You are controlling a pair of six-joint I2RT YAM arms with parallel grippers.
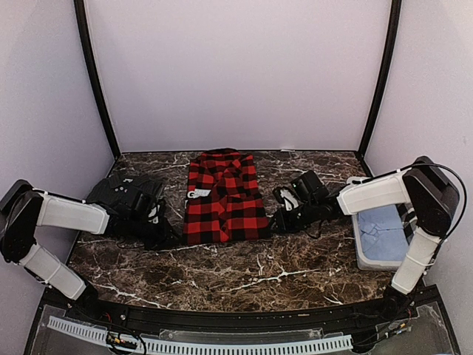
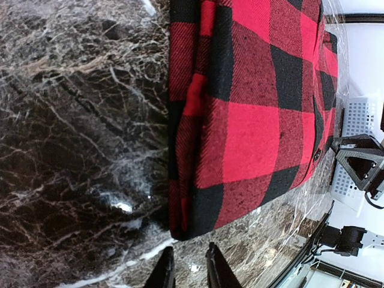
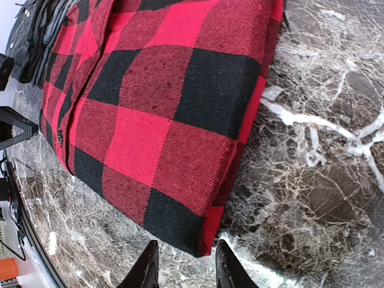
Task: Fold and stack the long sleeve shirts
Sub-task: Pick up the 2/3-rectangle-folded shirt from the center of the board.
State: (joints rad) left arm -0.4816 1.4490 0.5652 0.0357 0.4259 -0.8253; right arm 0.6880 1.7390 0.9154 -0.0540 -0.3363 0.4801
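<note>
The red-and-black checked flannel shirt (image 1: 224, 198) lies folded into a rectangle at the middle of the marble table. A dark charcoal shirt (image 1: 118, 194) lies folded to its left, partly under my left arm. My left gripper (image 1: 168, 231) sits low at the flannel's near left corner. In the left wrist view that gripper (image 2: 189, 271) is narrowly open, the flannel (image 2: 252, 120) corner just ahead of its tips. My right gripper (image 1: 281, 214) is at the near right corner. In its wrist view this gripper (image 3: 185, 270) is open, the flannel (image 3: 162, 114) corner reaching slightly between its tips, unclamped.
A grey-white bin (image 1: 360, 240) holding light blue cloth stands at the right table edge beside my right arm. Black frame posts (image 1: 96, 81) and white walls close the back and sides. A ribbed white rail (image 1: 199, 344) runs along the near edge.
</note>
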